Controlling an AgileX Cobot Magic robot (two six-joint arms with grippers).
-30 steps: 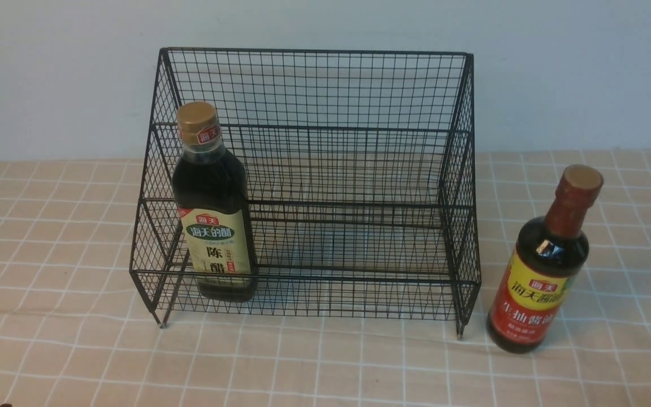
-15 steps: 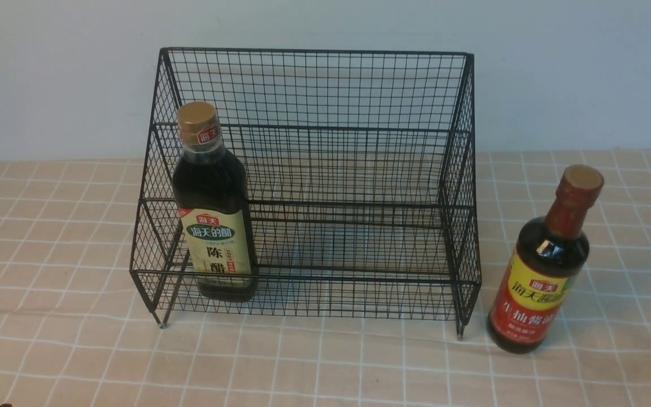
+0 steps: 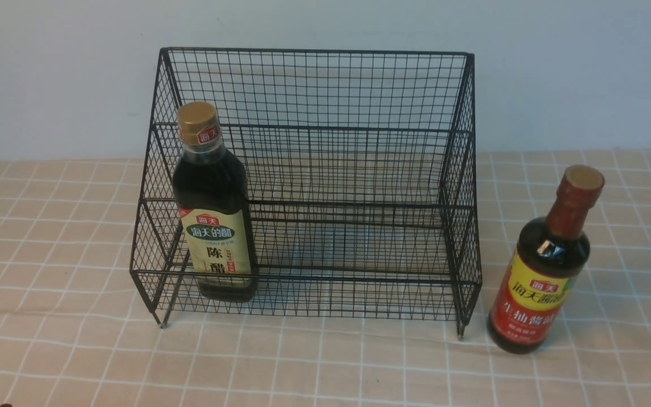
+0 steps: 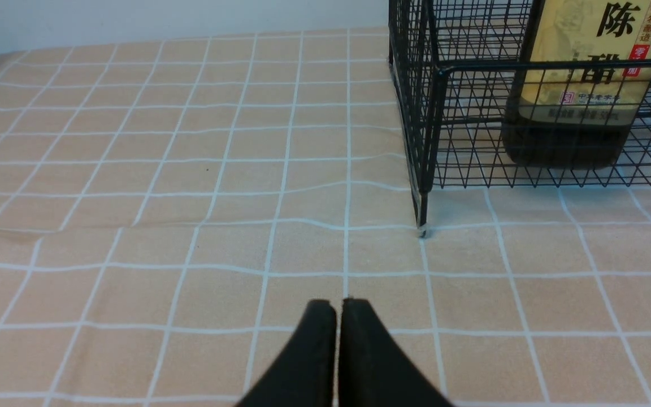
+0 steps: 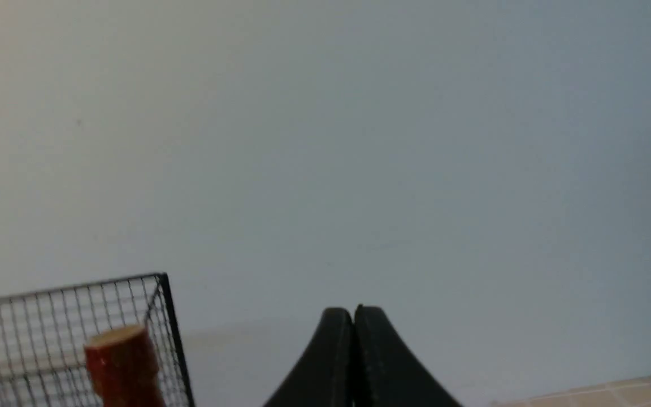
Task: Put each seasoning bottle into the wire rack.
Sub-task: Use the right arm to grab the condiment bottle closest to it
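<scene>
peach checked tablecloth (image 3: 65, 350) under a pale wall carries the black wire-mesh two-tier rack (image 3: 461, 226). the squarish dark bottle with gold cap and beige-green label (image 3: 212, 237) stands inside its lower tier, at the left end. the round long-necked dark bottle with red-yellow label (image 3: 540, 282) stands outside, just beside the rack's right end. left gripper (image 4: 338, 316) and right gripper (image 5: 354, 325) are both pressed closed and empty. likely risks: closed jaws nudging that tall bottle over, or its base snagging the front rail and dragging the light rack.
</scene>
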